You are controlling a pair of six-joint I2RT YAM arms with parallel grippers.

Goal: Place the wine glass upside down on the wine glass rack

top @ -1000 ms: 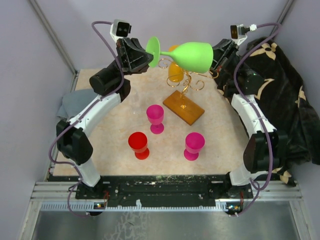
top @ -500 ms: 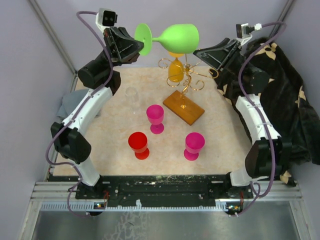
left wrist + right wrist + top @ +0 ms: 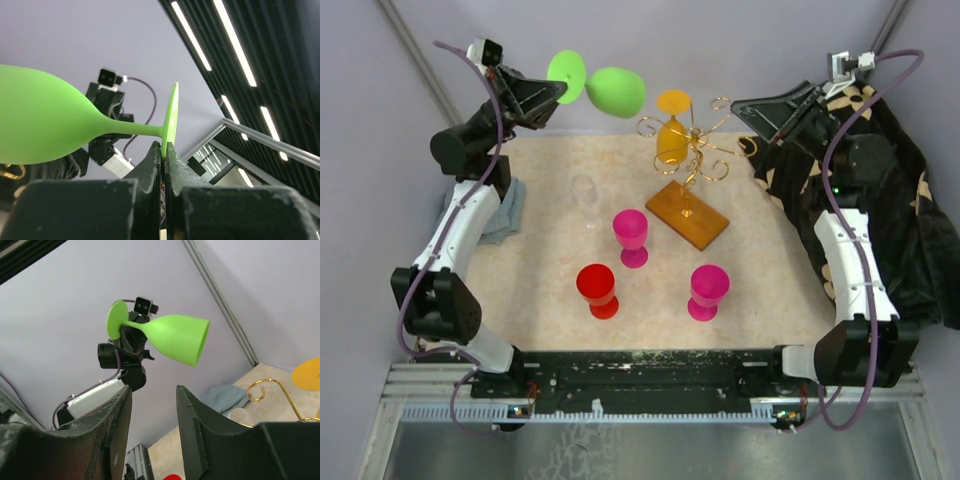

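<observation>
L arm raised high w/ gripper clamped; R arm raised, jaws apart, nothing held.
L arm [image 3: 470, 215] is extended up & back from its near-left base, elbow bent outward, wrist turned in toward centre. L gripper [image 3: 554, 91] is held high, its fingers [image 3: 151, 165] pressed together on the foot rim of the green wine glass [image 3: 616, 90], which is carried sideways. R arm [image 3: 850, 262] is stretched up along the right side, forearm angled inward. R gripper [image 3: 740, 104] is pointed left toward centre, approx. level w/ L gripper. Its fingers [image 3: 197, 432] are seen parted w/ a clear gap, no contact w/ anything.
</observation>
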